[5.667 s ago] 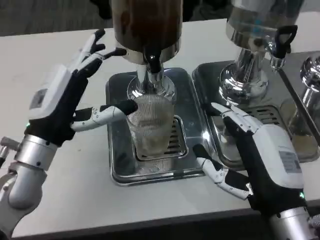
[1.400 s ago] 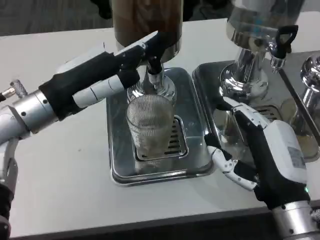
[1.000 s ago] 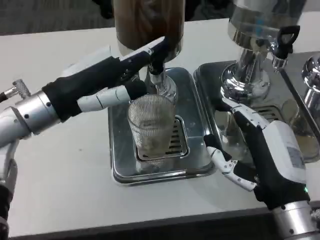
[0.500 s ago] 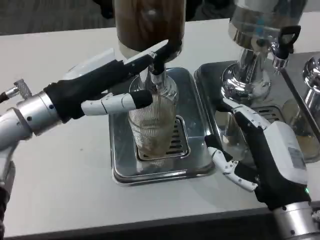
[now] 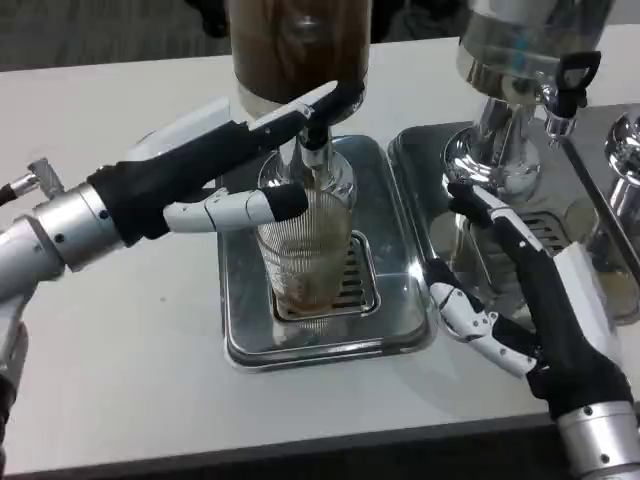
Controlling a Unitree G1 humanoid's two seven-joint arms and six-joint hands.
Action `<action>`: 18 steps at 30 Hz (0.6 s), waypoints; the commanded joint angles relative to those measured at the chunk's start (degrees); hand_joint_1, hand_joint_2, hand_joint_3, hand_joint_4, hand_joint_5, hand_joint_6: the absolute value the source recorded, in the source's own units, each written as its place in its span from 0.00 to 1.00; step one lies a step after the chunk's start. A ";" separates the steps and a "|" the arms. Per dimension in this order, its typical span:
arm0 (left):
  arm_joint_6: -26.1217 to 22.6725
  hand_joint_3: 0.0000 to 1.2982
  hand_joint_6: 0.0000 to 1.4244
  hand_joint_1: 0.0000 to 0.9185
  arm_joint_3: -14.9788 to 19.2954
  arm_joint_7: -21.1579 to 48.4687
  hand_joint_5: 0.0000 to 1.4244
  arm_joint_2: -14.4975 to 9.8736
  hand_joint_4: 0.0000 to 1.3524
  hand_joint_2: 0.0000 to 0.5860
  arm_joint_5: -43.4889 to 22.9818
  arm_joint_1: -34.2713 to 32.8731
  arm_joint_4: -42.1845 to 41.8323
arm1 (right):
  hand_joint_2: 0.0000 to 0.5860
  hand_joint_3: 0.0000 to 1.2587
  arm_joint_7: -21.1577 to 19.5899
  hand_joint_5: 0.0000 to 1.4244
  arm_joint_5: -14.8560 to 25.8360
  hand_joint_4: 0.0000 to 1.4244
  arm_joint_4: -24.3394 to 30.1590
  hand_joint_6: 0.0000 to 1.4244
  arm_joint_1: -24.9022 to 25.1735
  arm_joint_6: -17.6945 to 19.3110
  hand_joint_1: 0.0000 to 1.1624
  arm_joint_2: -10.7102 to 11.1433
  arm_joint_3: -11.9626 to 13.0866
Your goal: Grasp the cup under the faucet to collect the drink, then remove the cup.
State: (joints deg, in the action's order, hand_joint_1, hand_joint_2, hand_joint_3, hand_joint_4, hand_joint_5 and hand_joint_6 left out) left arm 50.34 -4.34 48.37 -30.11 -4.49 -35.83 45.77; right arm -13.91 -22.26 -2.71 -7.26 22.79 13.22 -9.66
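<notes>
We see the ribbed clear cup (image 5: 306, 250) standing on the slotted grate of the left drip tray (image 5: 240, 340), right under the faucet (image 5: 318, 140) of the dark-drink dispenser (image 5: 298, 45), with a little brownish liquid low in it. The tray's raised rim rings the cup on all sides, with bare metal to its left and on the near side; past the rim, open white table (image 5: 120, 360) runs left and toward us. The left hand (image 5: 215, 165) reaches in from the left, fingers stretched long and apart: the upper ones lie against the faucet lever, a lower one lies across the cup's far-left rim, touching it, and we can't tell whether anything wraps the cup. The right hand (image 5: 525, 300) sits near the gap between the trays, just right of the cup and apart from it, fingers spread, holding nothing. We count one cup, three dispensers, two drip trays, the second dispenser (image 5: 515, 60) on the right tray (image 5: 420, 160).
</notes>
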 commanded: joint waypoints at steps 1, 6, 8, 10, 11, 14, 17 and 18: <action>-0.07 0.00 0.00 0.00 -1.84 1.27 0.00 -0.64 0.00 0.17 2.40 1.22 0.75 | 0.51 0.12 3.01 0.12 3.75 0.11 -1.12 0.15 0.57 2.03 0.40 -0.45 0.73; -0.05 0.00 0.00 0.00 -2.03 0.95 0.00 -0.80 0.00 0.17 2.30 1.26 0.61 | 0.47 0.08 6.92 0.08 7.48 0.07 -2.96 0.11 1.25 2.59 0.43 -0.65 1.19; -0.09 0.00 0.00 0.00 -2.09 0.89 0.00 -0.90 0.00 0.17 2.23 1.27 0.62 | 0.45 0.06 9.30 0.06 9.30 0.04 -4.14 0.09 1.96 2.39 0.44 -0.59 1.14; -0.17 0.00 0.00 0.00 -2.10 0.87 0.00 -0.97 0.00 0.17 2.12 1.31 0.58 | 0.43 0.04 11.22 0.04 10.45 0.03 -5.16 0.06 2.64 2.32 0.45 -0.46 1.08; -0.15 0.00 0.00 0.00 -2.08 0.80 0.00 -1.03 0.00 0.17 2.11 1.33 0.58 | 0.42 0.04 12.46 0.03 11.08 0.02 -5.97 0.05 3.18 2.21 0.46 -0.44 1.04; -0.19 0.00 0.00 0.00 -2.01 0.75 0.00 -1.16 0.00 0.17 1.98 1.40 0.51 | 0.41 0.02 14.98 0.00 12.07 0.00 -7.66 0.01 4.35 2.07 0.47 -0.51 1.06; -0.18 0.00 0.00 0.00 -1.91 0.67 0.00 -1.35 0.00 0.17 1.94 1.44 0.39 | 0.40 0.01 16.63 0.00 12.35 0.00 -9.00 0.00 5.47 1.89 0.48 -0.61 0.97; -0.21 0.00 0.00 0.00 -1.88 0.66 0.00 -1.38 0.00 0.17 1.90 1.45 0.36 | 0.40 0.01 16.93 0.00 12.38 0.00 -9.50 0.00 5.83 1.80 0.48 -0.76 0.96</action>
State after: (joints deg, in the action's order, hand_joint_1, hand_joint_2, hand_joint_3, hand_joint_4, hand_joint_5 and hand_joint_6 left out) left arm 50.35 -5.07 47.55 -30.53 -4.54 -35.82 45.75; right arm 1.78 -10.66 -10.76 -2.70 24.59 12.57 -9.04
